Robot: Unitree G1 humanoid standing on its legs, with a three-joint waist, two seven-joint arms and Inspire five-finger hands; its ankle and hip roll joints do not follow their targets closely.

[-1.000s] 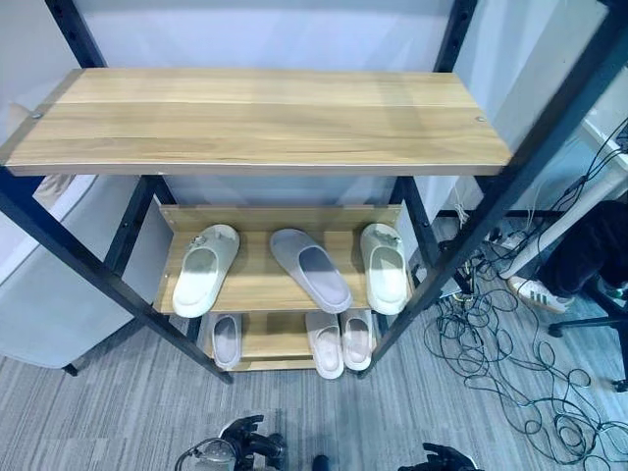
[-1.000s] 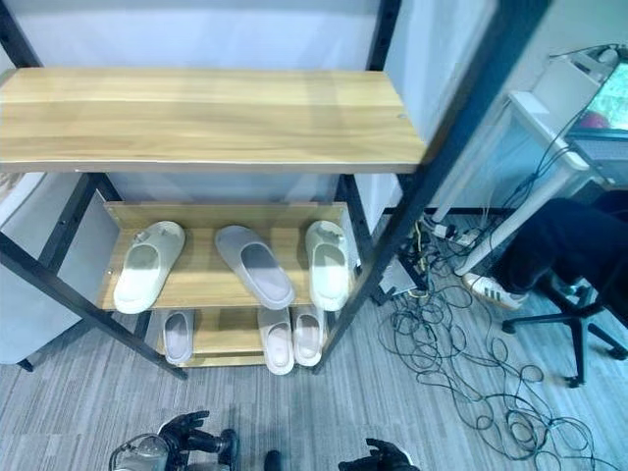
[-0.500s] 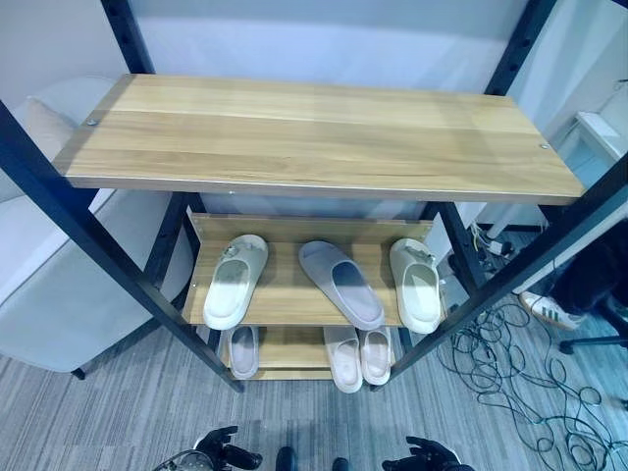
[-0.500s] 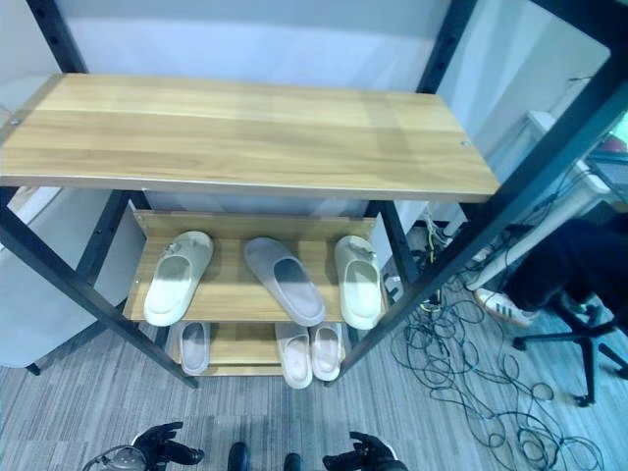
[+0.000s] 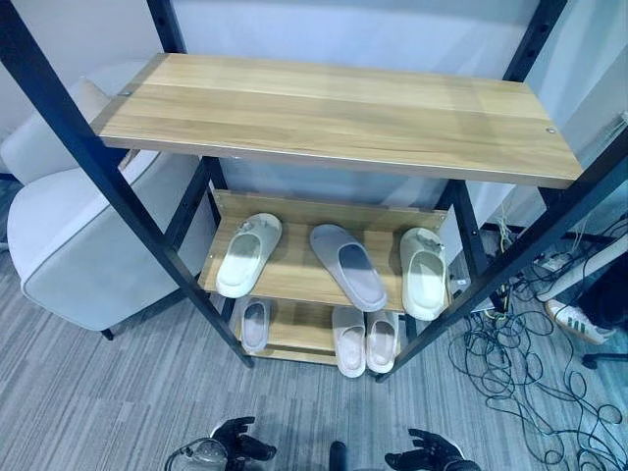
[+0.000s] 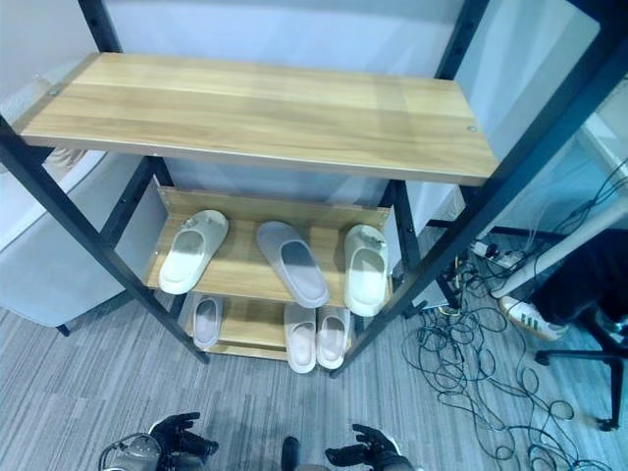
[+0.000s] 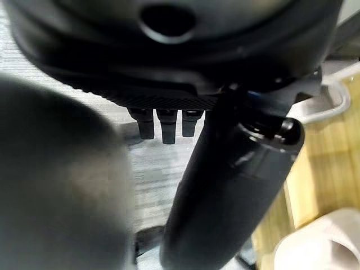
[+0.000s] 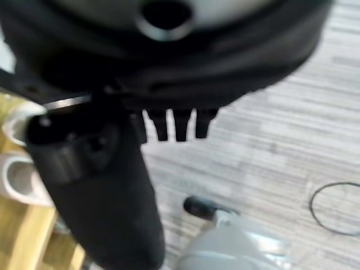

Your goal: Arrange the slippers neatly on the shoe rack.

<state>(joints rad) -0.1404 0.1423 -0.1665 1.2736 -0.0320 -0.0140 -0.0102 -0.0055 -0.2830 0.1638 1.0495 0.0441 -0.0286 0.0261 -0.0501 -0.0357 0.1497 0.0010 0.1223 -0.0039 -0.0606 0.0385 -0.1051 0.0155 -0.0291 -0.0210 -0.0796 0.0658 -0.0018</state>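
on the middle wooden shelf of the black-framed shoe rack [image 5: 294,285], grey foam slipper [image 5: 349,266] lying skewed toward 5 o'clock between two cream slippers. left hand [image 5: 235,439] and right hand [image 5: 424,451] low at 6 o'clock, fingers relaxed apart, holding nothing. best to reach in under the top board, grip the grey heel, swing it parallel.

Both eye views look steeply down from above and in front of the shoe rack [image 5: 334,118], sharing its shelves, the slippers [image 5: 348,267] and the grey floor [image 6: 245,402]. Each wrist view looks along its own robot hand from very close, toward floor and rack edge.
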